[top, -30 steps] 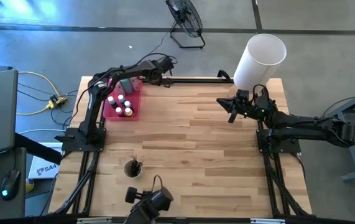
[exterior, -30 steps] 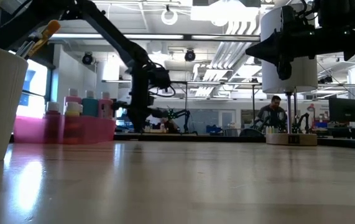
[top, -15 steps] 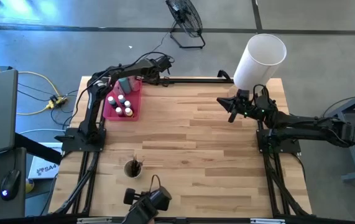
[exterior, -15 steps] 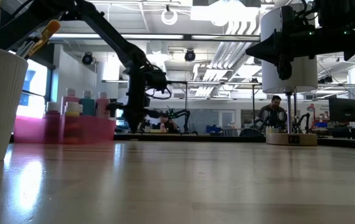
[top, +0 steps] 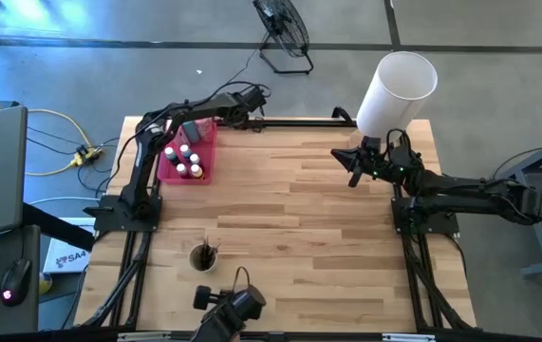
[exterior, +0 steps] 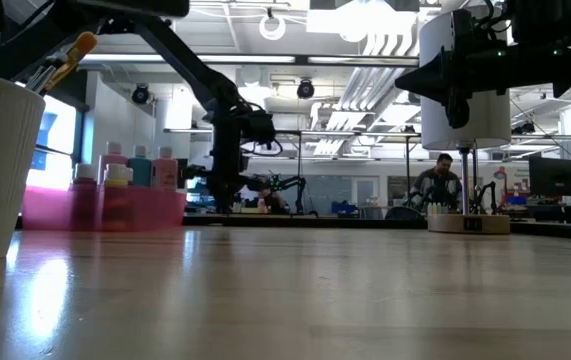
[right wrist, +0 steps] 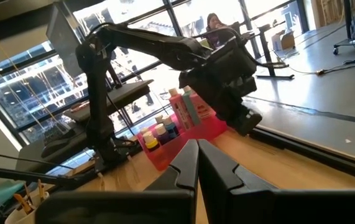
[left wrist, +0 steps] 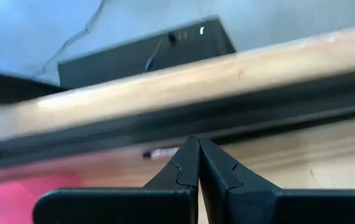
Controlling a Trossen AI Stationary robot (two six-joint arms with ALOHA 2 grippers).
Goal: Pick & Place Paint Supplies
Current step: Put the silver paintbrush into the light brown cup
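Observation:
The pink tray (top: 204, 161) stands at the table's far left and holds two pink bottles and one teal squeeze bottle (top: 190, 128) and several small capped pots (top: 184, 152). They also show in the right wrist view, the bottles (right wrist: 188, 107) behind the pots (right wrist: 160, 132). A white cup (top: 202, 256) with tan- and orange-handled brushes stands near the front left. My left gripper (top: 252, 98) is shut and empty above the table's far edge, just right of the tray. My right gripper (top: 354, 174) is shut and empty, raised at the far right.
A big white cylinder (top: 399, 87) stands at the far right corner, just behind my right gripper. The ribbed white cup (exterior: 0, 160) fills the low view's left side. A black frame rail (left wrist: 183, 115) runs along the table's far edge.
My left gripper has shifted a little sideways beside the tray's far right corner, toward the tray and back again. It has stayed shut.

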